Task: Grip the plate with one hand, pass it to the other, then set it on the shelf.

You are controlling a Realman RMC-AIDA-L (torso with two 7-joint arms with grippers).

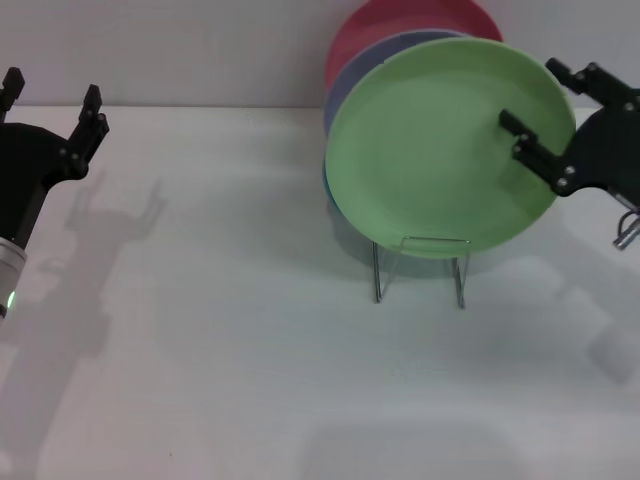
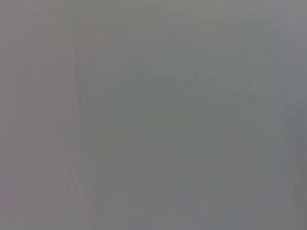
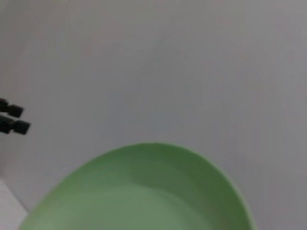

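Observation:
The light green plate (image 1: 430,150) stands on edge, leaning at the front of the wire shelf (image 1: 461,272), whose thin legs show below it. My right gripper (image 1: 530,95) is open at the plate's right rim, with one finger (image 1: 535,152) in front of the plate's face and the other behind the rim. The plate's rim also fills the lower part of the right wrist view (image 3: 144,191). My left gripper (image 1: 50,92) is open and empty at the far left, well away from the plate. The left wrist view shows only blank grey.
A lavender plate (image 1: 360,72), a red plate (image 1: 400,20) and the edge of a turquoise plate (image 1: 326,178) stand behind the green one. The white table (image 1: 220,330) spreads in front and to the left. The left gripper's fingertips (image 3: 13,120) show in the right wrist view.

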